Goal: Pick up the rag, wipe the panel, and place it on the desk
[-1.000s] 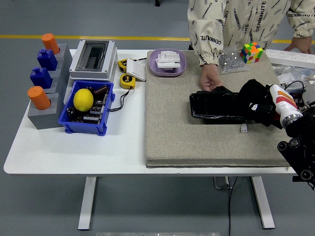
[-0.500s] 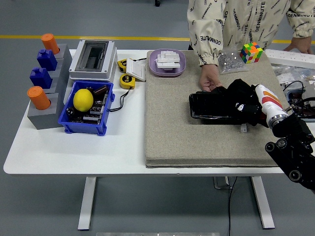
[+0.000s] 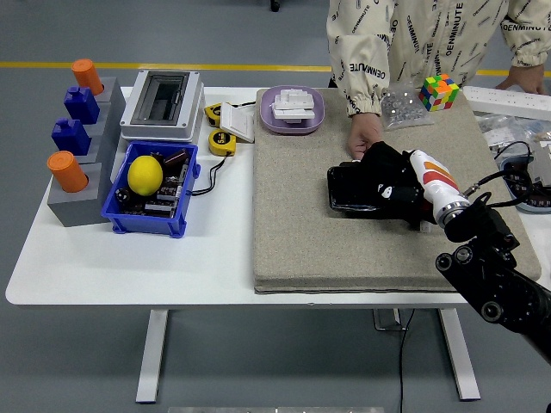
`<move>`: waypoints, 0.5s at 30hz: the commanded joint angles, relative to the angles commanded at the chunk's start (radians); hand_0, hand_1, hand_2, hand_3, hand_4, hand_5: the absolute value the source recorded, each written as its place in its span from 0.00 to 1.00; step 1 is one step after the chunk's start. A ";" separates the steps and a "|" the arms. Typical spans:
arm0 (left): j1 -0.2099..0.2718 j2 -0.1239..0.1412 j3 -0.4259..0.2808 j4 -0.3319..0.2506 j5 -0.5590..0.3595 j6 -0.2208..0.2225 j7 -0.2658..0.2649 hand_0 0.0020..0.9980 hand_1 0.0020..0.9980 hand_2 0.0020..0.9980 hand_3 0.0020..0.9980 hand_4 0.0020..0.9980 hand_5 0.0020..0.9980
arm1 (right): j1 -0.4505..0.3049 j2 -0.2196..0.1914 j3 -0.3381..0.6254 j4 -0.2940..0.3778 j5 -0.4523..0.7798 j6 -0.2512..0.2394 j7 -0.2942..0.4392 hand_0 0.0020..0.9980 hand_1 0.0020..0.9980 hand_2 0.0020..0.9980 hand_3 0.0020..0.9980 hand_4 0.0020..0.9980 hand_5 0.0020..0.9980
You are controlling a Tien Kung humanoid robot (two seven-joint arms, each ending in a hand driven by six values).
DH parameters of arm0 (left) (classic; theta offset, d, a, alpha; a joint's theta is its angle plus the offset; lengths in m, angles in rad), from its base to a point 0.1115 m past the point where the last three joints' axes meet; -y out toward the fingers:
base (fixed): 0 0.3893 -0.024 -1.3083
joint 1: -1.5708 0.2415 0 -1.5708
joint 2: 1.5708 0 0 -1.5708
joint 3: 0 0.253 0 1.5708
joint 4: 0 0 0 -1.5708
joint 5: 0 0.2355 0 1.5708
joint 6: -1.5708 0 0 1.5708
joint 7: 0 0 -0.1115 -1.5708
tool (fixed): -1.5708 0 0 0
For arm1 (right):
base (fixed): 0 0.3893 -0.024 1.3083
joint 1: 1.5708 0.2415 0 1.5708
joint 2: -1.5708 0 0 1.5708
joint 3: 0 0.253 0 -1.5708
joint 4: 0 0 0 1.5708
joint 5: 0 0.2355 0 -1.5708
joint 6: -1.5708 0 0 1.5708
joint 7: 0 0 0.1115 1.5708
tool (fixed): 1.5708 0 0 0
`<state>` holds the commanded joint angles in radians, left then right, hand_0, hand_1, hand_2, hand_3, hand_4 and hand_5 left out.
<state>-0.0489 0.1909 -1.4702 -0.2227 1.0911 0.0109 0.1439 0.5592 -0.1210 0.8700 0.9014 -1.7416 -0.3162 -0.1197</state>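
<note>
The right hand (image 3: 392, 176) has slid leftward along the black panel (image 3: 357, 189) since the earlier frames, from the panel's right end to over its middle, and the forearm now reaches further in across the mat.

Taking the grey felt mat (image 3: 344, 232) as the landmark: the right arm enters from the lower right corner, its black jointed links lying over the mat's near right corner, then a white, orange and red wrist segment angles up and leftward to the hand. The hand lies palm down on the panel, which sits on the mat right of its centre. The fingers are black and the rag (image 3: 383, 168) is dark too, so the two merge; the fingers look curled down onto the cloth, pressing it on the panel, but I cannot tell the exact grip. The left arm is out of view.

Just beyond the panel, on the mat, a person's hand (image 3: 363, 142) rests at its far edge, touching or nearly touching it; the sleeve is cream with dark print. At the mat's far right lie a colour cube (image 3: 440, 91) and a clear bag of small parts (image 3: 403, 109); at its far left stands a purple tray (image 3: 293, 110) holding white pieces.

Left of the mat, on the white table (image 3: 129, 267), a blue bin (image 3: 151, 185) holds a lemon (image 3: 145, 173).
</note>
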 joint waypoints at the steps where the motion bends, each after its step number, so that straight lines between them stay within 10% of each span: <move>1: 0.000 0.000 0.001 0.000 0.000 0.000 0.000 0.61 0.64 0.65 0.56 0.63 0.44 | 0.002 0.003 -0.006 0.003 0.000 0.000 0.000 0.39 0.45 0.50 0.49 0.74 0.17; 15: 0.000 0.005 0.011 0.001 -0.005 0.000 0.001 0.61 0.64 0.65 0.56 0.63 0.44 | 0.046 0.063 -0.092 0.013 0.011 0.001 -0.003 0.39 0.45 0.50 0.49 0.74 0.18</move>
<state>-0.0492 0.1963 -1.4592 -0.2219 1.0863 0.0106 0.1445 0.6053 -0.0576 0.7776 0.9146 -1.7304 -0.3148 -0.1232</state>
